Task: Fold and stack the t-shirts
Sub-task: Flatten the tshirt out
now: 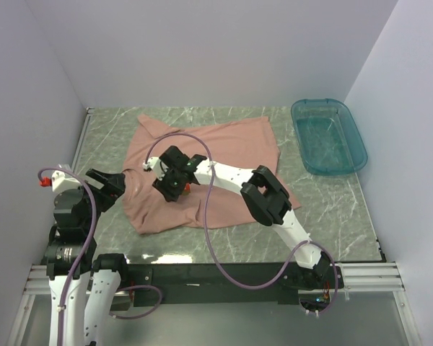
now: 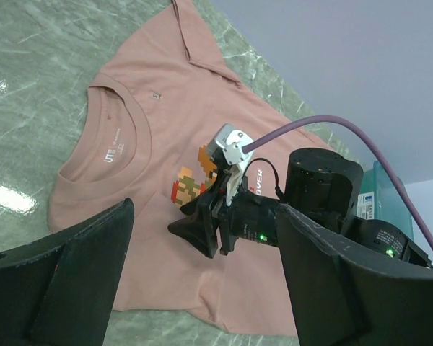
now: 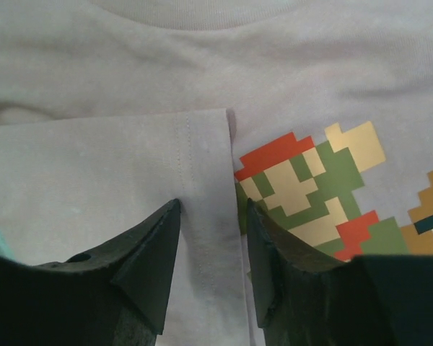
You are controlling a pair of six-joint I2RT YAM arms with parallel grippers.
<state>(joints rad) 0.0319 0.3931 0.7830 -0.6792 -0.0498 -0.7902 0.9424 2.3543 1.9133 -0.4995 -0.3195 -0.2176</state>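
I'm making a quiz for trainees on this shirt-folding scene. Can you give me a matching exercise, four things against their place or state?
Things:
1 t-shirt
2 tub
3 left hand
4 right hand

Place or state:
A teal, at the far right
B open wide, beside the shirt's collar end
C pink, spread out, print up
D over the shirt's chest, part open

Pairs: 1-C, 2-A, 3-B, 4-D

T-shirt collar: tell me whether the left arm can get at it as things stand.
Probably yes. The left gripper is open beside the neck edge of the t-shirt, and the collar lies flat and uncovered. The right gripper is farther in, over the chest print, so it seems clear of that path.
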